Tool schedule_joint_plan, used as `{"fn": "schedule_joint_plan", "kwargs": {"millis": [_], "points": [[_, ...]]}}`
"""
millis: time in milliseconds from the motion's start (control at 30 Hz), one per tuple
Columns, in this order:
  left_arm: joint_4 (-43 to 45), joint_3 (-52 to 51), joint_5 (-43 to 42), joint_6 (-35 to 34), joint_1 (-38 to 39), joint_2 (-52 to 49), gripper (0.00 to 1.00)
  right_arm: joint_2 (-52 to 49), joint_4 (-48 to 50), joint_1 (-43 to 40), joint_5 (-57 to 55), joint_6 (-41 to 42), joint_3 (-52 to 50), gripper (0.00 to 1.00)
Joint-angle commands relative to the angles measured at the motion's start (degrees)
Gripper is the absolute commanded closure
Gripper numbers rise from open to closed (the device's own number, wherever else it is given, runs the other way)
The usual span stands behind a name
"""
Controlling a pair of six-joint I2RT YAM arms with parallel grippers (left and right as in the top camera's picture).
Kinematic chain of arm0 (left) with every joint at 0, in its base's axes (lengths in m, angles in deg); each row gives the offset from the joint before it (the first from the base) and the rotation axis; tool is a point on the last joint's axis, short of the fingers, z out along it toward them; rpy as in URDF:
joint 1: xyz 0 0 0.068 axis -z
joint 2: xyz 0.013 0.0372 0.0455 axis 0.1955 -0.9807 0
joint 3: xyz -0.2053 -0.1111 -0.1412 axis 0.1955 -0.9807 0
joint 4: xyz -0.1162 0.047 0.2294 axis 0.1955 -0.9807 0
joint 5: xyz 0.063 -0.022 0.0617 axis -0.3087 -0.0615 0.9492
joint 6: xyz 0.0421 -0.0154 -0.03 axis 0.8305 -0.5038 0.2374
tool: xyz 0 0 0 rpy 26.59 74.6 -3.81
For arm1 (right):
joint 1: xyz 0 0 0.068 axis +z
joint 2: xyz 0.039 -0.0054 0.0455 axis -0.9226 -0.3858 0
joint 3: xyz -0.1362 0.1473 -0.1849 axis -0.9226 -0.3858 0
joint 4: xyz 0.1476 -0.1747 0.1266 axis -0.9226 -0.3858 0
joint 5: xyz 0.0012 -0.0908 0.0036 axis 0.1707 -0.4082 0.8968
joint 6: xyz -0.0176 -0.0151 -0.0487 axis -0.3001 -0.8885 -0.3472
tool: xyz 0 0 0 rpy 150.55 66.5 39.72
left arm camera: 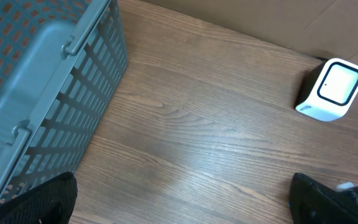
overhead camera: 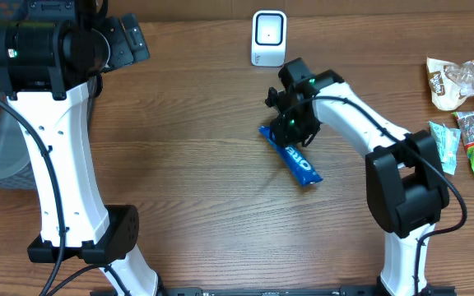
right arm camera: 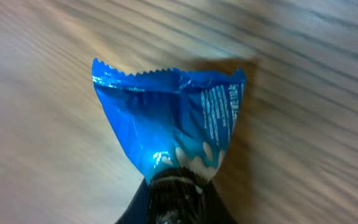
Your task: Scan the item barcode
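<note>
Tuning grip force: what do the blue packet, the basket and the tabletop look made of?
blue packet: thin glossy plastic film, likely; serrated edge, creases, sheen.
basket: moulded grey plastic, matte; slotted lattice walls.
tabletop: wood or wood-look laminate, smooth satin; grain lines, can't tell which.

Grey slatted basket [left arm camera: 86, 106], snack packets [overhead camera: 461, 82] far right, wooden table [overhead camera: 196, 140]

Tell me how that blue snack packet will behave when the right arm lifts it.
The blue packet will probably sag: its thin film bunches where the right claw pinches it. It looks light for its size, a flat wrapper, so likely easy to lift. The glossy film may slip, since only a gathered bit is gripped.
</note>
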Motion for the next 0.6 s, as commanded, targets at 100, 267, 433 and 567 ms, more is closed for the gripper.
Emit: {"fn": "schedule_joint_plan", "kwargs": {"millis": [100, 267, 433, 567], "points": [[-0.07, 0.02, 0.76, 0.46, -0.09, 0.24, 0.0, 1.14, -5.51, -7.54, 36.61, -4.9, 6.58, 0.88], [-0.07, 0.02, 0.76, 0.44, -0.09, 0.24, 0.0, 1.14, -8.81, -14.05, 55.25, -4.92, 6.62, 0.87], [-0.07, 0.02, 0.76, 0.44, -0.09, 0.24, 0.0, 1.14, -10.01, -17.44, 62.42, -2.38, 6.62, 0.78], [-0.07, 0.02, 0.76, 0.44, -0.09, 0.24, 0.0, 1.11, -9.64, -17.7, 60.89, -0.76, 6.29, 0.78]]}}
